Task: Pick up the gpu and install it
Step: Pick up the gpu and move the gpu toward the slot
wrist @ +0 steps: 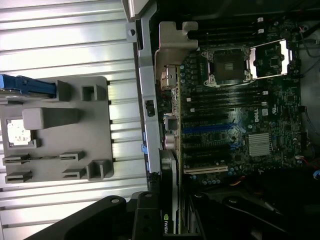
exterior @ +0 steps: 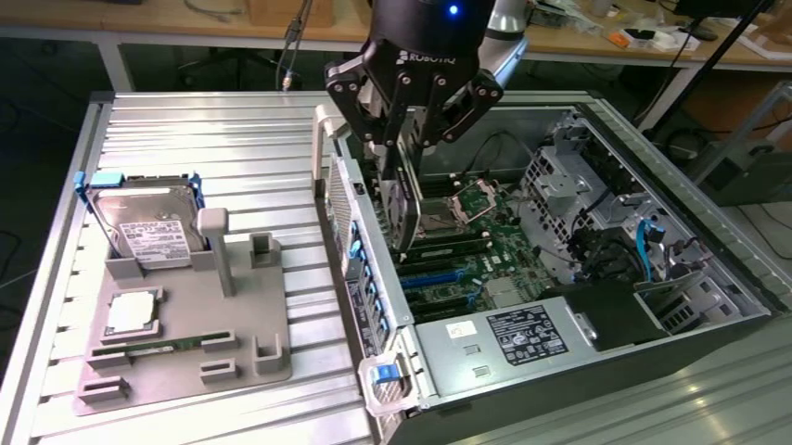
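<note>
One gpu (exterior: 399, 211) is pinched edge-on between the fingers (exterior: 446, 119) just above the motherboard (exterior: 495, 236), apparently keeping its connector edge toward the slots.

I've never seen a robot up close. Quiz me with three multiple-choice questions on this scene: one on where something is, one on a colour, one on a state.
1. Where is the graphics card?
A) on the floor
B) in a person's hand
C) gripped by the fingers over the computer case

2. What colour is the frame around the hard drive?
A) blue
B) red
C) yellow

3. The computer case is:
A) shut
B) open, with its circuit board showing
C) wrapped in plastic

Answers:
1 C: the card hangs edge-on between the fingers, above the board.
2 A: blue pieces flank the drive's far end.
3 B: the board and its cables lie in plain sight.
</note>
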Robot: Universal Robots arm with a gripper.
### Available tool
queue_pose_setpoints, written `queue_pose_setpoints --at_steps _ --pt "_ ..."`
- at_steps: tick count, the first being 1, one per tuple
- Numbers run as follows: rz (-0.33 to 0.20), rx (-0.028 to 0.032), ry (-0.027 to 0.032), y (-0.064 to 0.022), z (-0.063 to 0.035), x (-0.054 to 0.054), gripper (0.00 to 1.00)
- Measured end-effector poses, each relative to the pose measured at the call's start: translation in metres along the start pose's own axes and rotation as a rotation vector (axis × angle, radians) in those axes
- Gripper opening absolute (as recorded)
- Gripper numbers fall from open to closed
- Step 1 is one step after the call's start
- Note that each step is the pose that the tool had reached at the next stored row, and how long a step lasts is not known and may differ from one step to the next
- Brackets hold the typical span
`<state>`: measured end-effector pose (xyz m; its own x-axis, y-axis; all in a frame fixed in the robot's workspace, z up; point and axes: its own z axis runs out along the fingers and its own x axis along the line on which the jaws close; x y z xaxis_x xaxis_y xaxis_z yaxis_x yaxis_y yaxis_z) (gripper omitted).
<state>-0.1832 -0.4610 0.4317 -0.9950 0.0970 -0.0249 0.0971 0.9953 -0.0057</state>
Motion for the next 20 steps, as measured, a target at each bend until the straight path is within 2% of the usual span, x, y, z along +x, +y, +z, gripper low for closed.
queue_pose_setpoints --at_steps 20 --pt "0.0 0.0 0.0 0.0016 0.0004 -0.016 0.27"
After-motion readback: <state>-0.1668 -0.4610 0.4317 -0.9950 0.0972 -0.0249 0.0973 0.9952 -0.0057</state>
